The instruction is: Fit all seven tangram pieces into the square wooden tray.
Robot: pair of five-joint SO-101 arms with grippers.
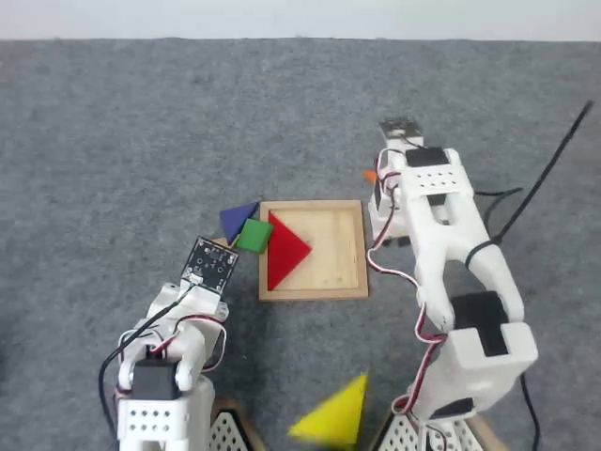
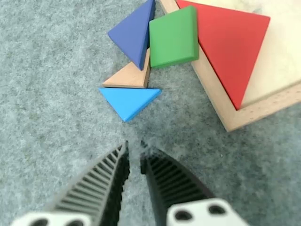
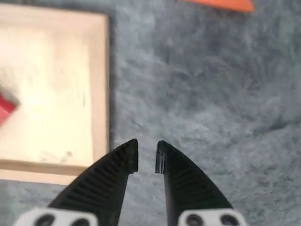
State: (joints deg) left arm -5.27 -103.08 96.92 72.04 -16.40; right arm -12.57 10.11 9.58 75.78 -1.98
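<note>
The square wooden tray (image 1: 352,246) holds a large red triangle (image 1: 285,249) in its left half. A green square (image 1: 254,235) lies over the tray's left rim, with a dark blue triangle (image 1: 238,220) beside it. My left gripper (image 2: 134,157) hovers over the carpet just short of a light blue triangle (image 2: 129,101) and a tan triangle (image 2: 131,75); its jaws are nearly together and empty. My right gripper (image 3: 146,157) hangs over the carpet beside the tray's right rim (image 3: 101,84), jaws close together, holding nothing. An orange piece (image 3: 221,4) lies beyond it.
A large yellow triangle (image 1: 333,413) is in the air above the grey carpet near the front edge, between the two arm bases. The right arm (image 1: 441,235) stretches along the tray's right side, with black cables trailing to its right. Open carpet extends to the back and left.
</note>
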